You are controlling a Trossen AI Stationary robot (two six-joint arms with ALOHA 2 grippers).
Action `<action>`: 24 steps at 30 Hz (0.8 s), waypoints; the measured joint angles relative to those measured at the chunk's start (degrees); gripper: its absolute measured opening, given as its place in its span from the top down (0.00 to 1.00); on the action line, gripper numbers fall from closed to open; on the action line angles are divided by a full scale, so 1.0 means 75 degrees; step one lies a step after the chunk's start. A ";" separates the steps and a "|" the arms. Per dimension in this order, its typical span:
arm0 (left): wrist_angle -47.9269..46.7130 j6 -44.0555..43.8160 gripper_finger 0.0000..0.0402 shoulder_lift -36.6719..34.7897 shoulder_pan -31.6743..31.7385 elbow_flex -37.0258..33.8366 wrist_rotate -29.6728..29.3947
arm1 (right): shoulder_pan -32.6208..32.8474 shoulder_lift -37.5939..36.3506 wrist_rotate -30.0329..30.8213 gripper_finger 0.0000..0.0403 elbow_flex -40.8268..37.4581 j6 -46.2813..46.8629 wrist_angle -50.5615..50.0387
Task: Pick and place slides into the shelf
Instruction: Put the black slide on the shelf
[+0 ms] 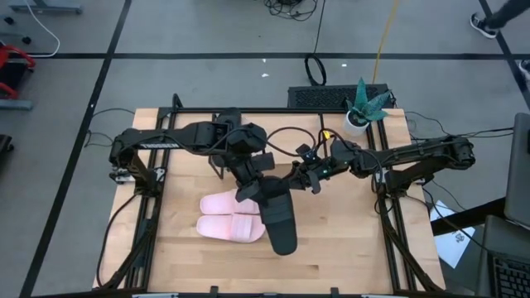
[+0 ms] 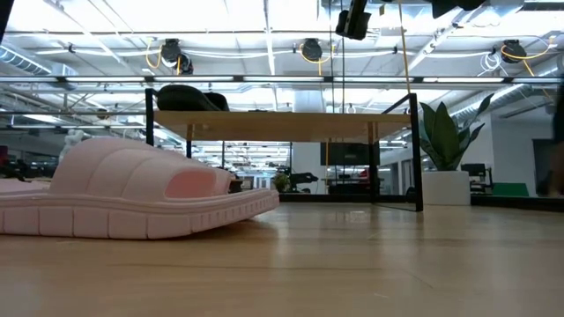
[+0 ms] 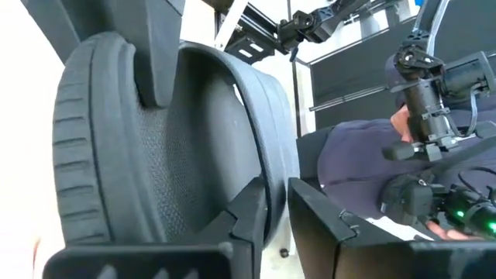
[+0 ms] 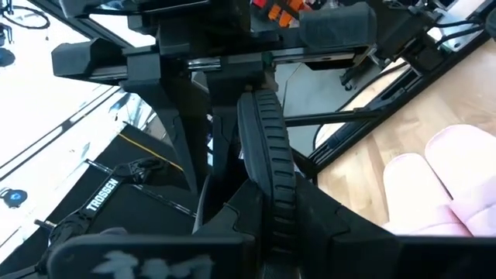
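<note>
A matte black slide (image 1: 280,219) is up in the air over the table's middle, with both grippers on it. My left gripper (image 1: 252,186) is shut on it at its far end, and my right gripper (image 1: 302,178) is shut on it from the right. Two pale pink slides (image 1: 225,217) lie side by side on their soles on the table, to the left of the black one; one of them (image 2: 132,194) fills the low view's left. The shelf (image 2: 282,114) stands at the far side, and another black slide (image 2: 189,97) lies on its top board. My left gripper pinches the black slide between its two fingers: one finger (image 3: 155,54) lies inside the strap, the other (image 3: 248,221) on the strap's outer face. The slide is lifted clear of the table. My right gripper has the slide's ribbed sole edge (image 4: 267,155) between its two fingers (image 4: 232,213), which come level from the table's right. The slide lies roughly flat in the hold, clear of the table. The exact place of contact is hidden by the fingers.
A potted plant (image 1: 364,103) stands at the far right corner. The pink slides lie just below and left of the held slide. Bare wooden tabletop (image 1: 348,248) lies near and right. A person's dark sleeve (image 3: 349,163) shows beyond the table.
</note>
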 joint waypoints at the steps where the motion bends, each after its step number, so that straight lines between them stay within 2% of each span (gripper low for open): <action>1: 0.0014 0.0040 0.85 0.0001 0.0000 0.0000 -0.0033 | 0.0000 0.0000 0.0012 0.92 0.0000 0.0000 0.0014; 10: 0.0148 0.0238 0.98 0.0013 -0.0012 0.0000 -0.0251 | -0.0009 -0.0003 0.0034 0.92 0.0000 -0.0026 0.0062; 15: 0.0149 0.0181 0.99 0.0016 -0.0050 0.0000 -0.0260 | -0.0009 -0.0003 0.0039 0.92 0.0000 -0.0020 0.0055; 24: 0.0050 -0.0333 1.00 -0.0047 -0.0055 -0.0016 -0.0216 | -0.0023 -0.0003 0.0481 0.74 0.0022 -0.0022 0.0245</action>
